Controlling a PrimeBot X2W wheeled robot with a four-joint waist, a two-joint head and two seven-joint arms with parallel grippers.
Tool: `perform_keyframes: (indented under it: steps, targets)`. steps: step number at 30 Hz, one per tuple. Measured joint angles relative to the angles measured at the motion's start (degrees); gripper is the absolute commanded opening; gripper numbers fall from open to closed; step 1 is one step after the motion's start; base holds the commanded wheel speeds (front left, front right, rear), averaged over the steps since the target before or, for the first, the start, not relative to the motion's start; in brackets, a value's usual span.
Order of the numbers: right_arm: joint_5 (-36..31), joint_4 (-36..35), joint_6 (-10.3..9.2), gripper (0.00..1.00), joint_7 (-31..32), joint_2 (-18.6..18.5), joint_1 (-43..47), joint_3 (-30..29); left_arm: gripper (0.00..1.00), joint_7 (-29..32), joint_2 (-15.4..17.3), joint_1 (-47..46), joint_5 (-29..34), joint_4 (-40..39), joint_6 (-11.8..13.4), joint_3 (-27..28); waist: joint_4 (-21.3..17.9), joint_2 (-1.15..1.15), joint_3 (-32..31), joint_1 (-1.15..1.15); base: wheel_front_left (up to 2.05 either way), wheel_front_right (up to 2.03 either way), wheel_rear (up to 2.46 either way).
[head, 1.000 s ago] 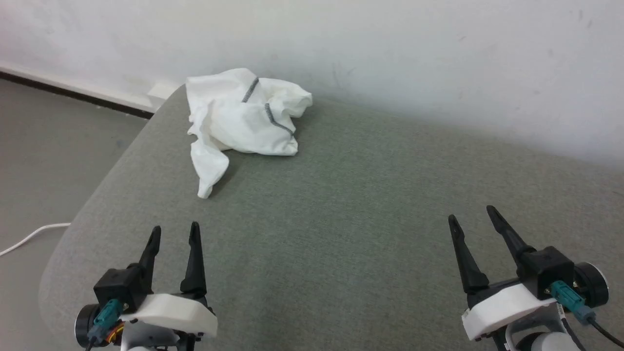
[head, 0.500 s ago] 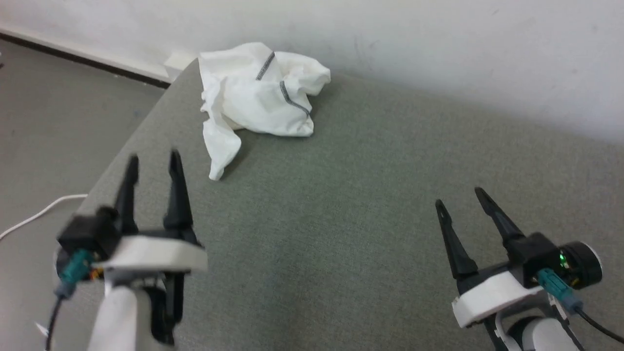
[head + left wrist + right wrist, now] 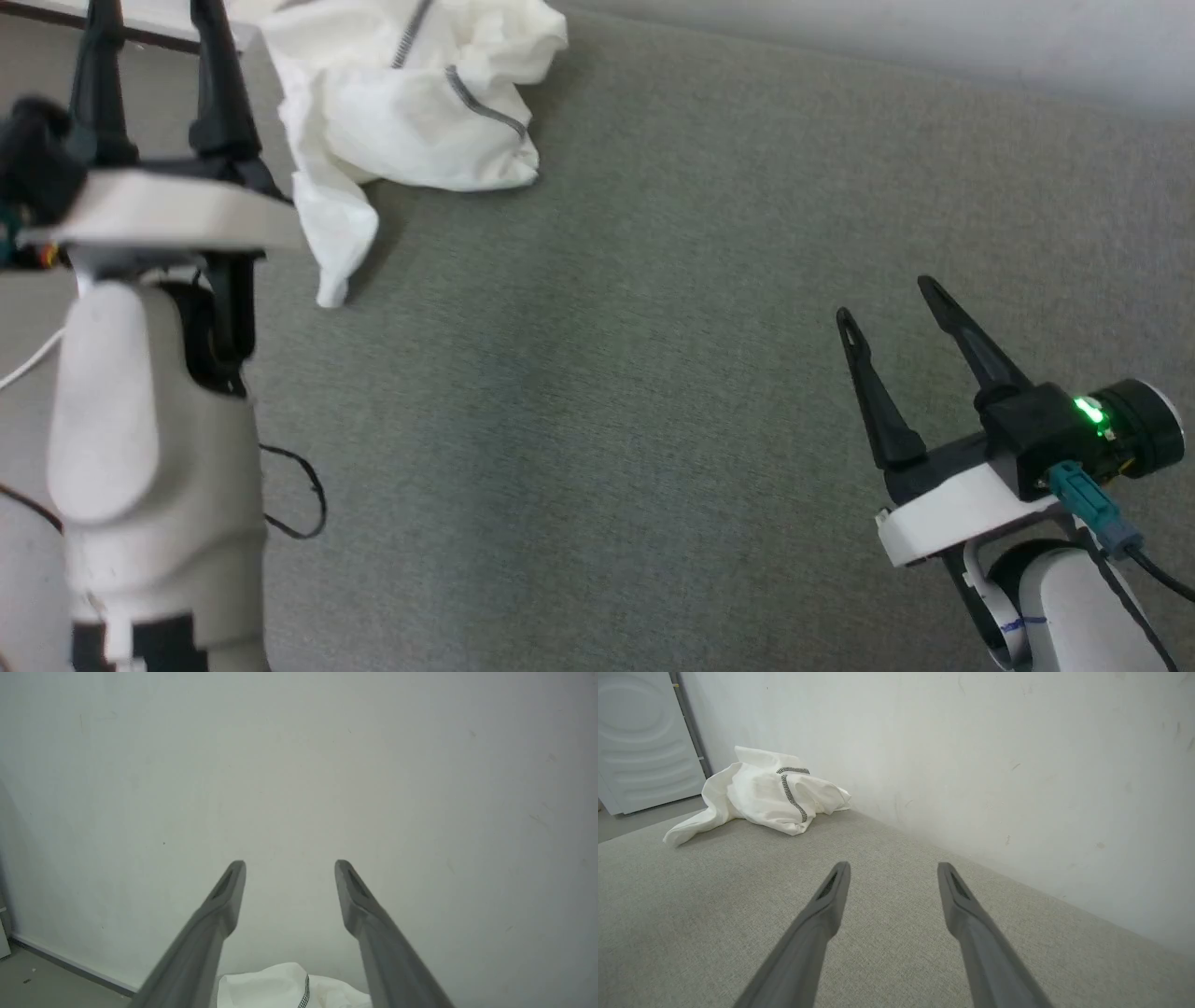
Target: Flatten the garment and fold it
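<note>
Soft even daylight, faint shadows, left tool [image 3: 154,19] motion-blurred in head view, wide-angle stretch at wrist-view edges

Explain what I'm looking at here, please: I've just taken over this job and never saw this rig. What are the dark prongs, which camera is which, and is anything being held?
The prongs are the jaws of a two-armed robot. The wide picture comes from a camera on its head, looking down at a grey-green padded surface. There the left gripper is raised at the upper left, beside the garment, and the right gripper sits low at the lower right. The other two pictures come from cameras on each wrist, looking along that arm's own jaws. The garment is a crumpled white top with dark zigzag seams, lying near the wall at the surface's far left corner. The left wrist camera faces the wall, with the cloth just below its jaws. Both sets of jaws stand open and hold nothing; the garment is not yet flattened.
</note>
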Motion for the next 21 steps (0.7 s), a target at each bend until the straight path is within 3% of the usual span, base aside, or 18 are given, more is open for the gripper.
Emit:
perform_keyframes:
  steps: [6, 11, 17, 21]
  targets:
    - [0.1, -0.5, 0.00, 1.00, -0.9, -0.1, -2.0, 0.9, 1.00, 7.6, 5.7, -11.8, -3.8, 15.2, -1.3, -2.3, -2.3, 0.00, 4.0, -0.01, 0.00, 0.00, 0.00]
    - [0.2, -1.2, 0.00, 1.00, -1.3, -0.1, -3.4, 1.8, 1.00, 18.5, 10.5, -19.3, -8.7, 26.3, -1.7, -4.9, -4.5, 0.00, 7.2, -0.01, 0.00, 0.00, 0.00]
    - [0.3, -2.1, 0.00, 1.00, -1.9, -0.3, -4.6, 2.4, 1.00, 29.4, 15.5, -24.2, -13.1, 36.2, -1.9, -7.3, -7.4, 0.00, 11.1, -0.01, 0.00, 0.00, 0.00]
    - [0.4, -2.7, 0.00, 1.00, -2.4, -0.4, -5.4, 2.8, 1.00, 33.8, 17.0, -26.3, -14.9, 40.5, -2.3, -8.2, -8.6, 0.00, 13.1, -0.01, 0.00, 0.00, 0.00]
